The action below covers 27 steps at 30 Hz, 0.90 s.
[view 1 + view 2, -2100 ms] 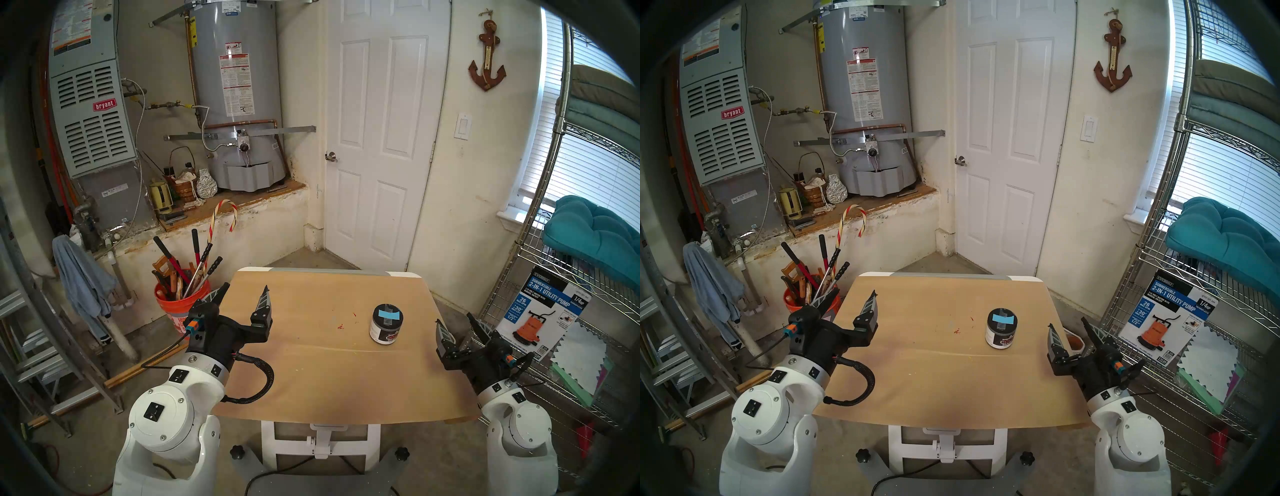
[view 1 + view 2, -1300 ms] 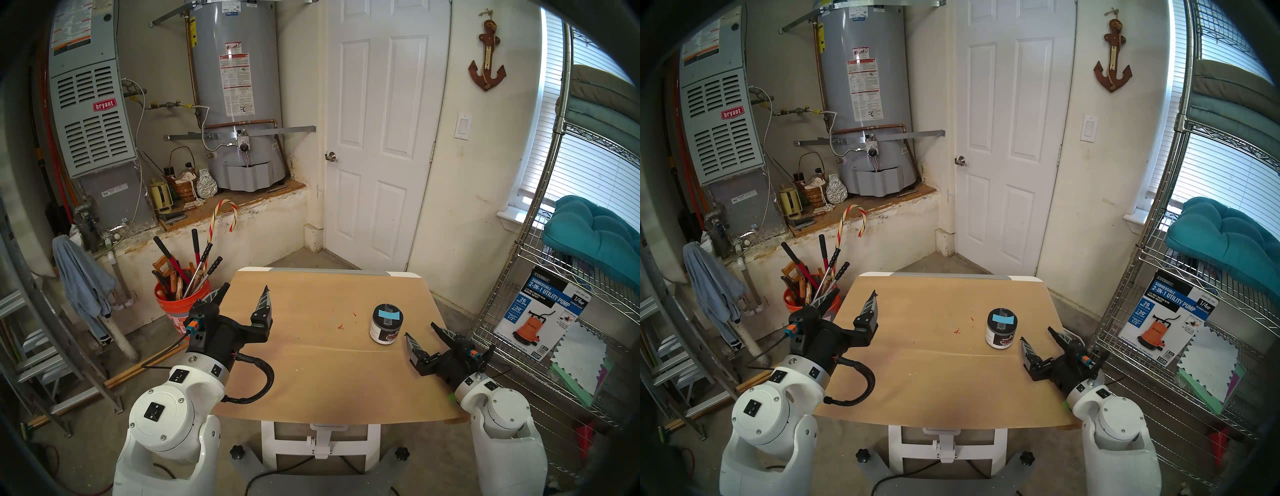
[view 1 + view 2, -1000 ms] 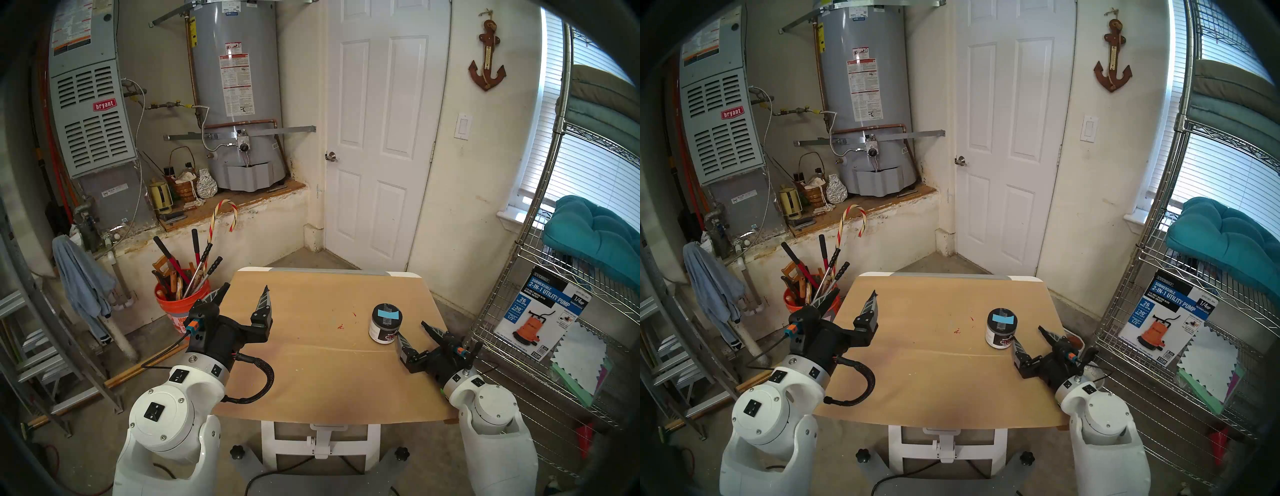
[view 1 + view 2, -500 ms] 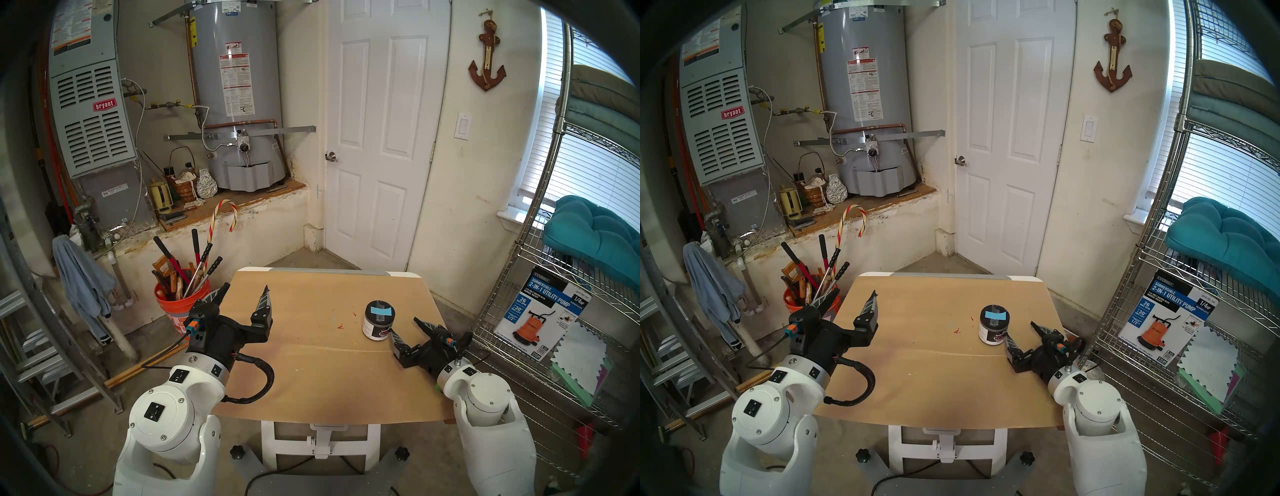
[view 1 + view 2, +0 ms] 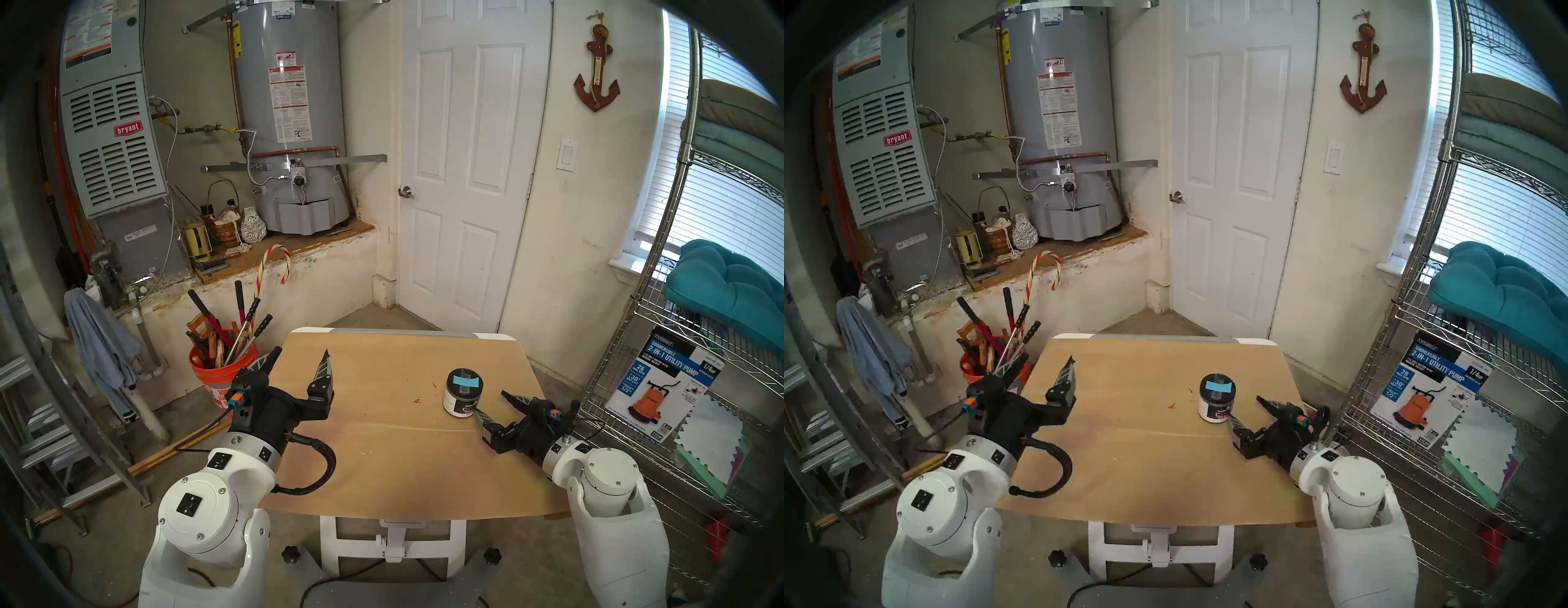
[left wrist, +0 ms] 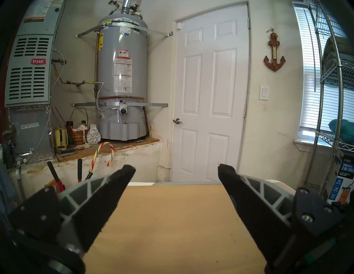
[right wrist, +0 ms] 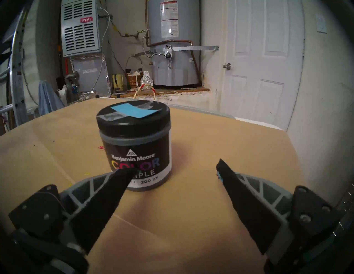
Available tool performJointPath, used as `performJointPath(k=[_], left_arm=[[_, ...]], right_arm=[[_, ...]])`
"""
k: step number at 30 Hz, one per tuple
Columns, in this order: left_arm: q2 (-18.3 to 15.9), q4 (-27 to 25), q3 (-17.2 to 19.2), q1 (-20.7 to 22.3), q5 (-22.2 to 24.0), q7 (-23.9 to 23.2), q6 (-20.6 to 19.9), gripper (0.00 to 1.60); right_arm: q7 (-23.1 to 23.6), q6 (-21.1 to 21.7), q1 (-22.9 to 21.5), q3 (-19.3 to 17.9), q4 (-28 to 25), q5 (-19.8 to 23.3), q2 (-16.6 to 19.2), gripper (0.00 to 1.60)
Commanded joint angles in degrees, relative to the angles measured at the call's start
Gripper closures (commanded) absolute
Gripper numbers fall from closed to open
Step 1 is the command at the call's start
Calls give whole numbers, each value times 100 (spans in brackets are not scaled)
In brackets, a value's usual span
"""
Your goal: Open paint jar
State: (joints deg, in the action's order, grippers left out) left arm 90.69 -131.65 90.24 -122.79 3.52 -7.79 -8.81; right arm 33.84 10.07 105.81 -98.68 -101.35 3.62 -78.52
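Observation:
The paint jar (image 5: 462, 392) stands upright on the right half of the brown table (image 5: 382, 458). Its black lid (image 7: 134, 116) is on and carries a light-blue tape strip; the label is black and white with coloured lettering. My right gripper (image 5: 491, 402) lies low and open just right of and nearer than the jar (image 5: 1216, 402). In the right wrist view, the right gripper (image 7: 172, 166) has its left fingertip (image 7: 122, 174) against the lower front of the jar (image 7: 135, 151); the right fingertip stands clear. My left gripper (image 5: 302, 351) is open and empty at the table's left edge, also (image 6: 177, 168).
An orange bucket (image 5: 220, 373) full of long-handled tools stands on the floor left of the table. A wire shelf with a pump box (image 5: 662, 382) stands close on the right. A ladder (image 5: 51, 424) leans at the far left. Small red specks (image 5: 418, 399) mark the table.
My right arm has swung from the table's right edge in toward the jar, staying open. Its left finger has nudged the jar a little to the left. The left arm has not moved.

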Motion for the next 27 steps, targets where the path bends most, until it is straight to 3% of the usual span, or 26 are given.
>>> performJointPath(k=[1,10,16,27], left_arm=[[-6,-115,11,-3,-15,7,13,0],[-3,-112,12,-1,-16,4,14,0],[-1,-113,13,-1,-17,2,14,0],[3,-112,14,0,-19,-2,14,0]], right_arm=[[8,-271,-187,230,113,-29,-111,0],[-185,-572,-466,504,505,-137,-336,0],[-85,-573,-627,522,617,-89,-303,0],[-185,-710,-913,683,732,-398,-255,0]])
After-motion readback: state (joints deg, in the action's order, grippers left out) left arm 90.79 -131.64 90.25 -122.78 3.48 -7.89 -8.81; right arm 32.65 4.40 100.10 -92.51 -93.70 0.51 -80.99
